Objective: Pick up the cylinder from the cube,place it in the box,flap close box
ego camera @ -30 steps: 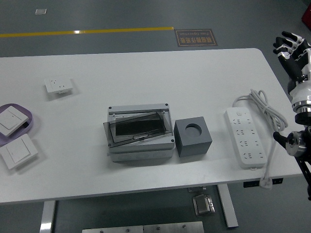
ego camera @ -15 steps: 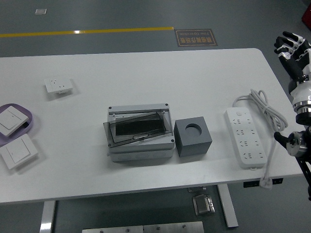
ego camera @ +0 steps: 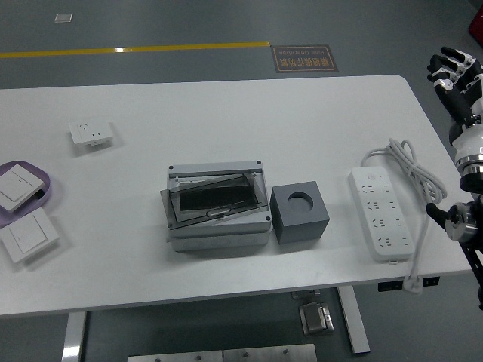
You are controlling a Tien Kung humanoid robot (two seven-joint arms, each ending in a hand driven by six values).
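Note:
A dark grey cube with a round empty hole in its top stands at the table's middle. No cylinder shows on it. Just left of it sits the grey box, its dark flap lying down over the opening, slightly askew. My right hand is raised beyond the table's far right edge, fingers relaxed and empty, well away from cube and box. The left arm is out of view.
A white power strip with its looped cable lies right of the cube. A white socket lies at the far left. Two white wall switches lie at the left edge, one on the table, one on a purple tray.
My right hand has stayed in place. Nothing on the table has moved.

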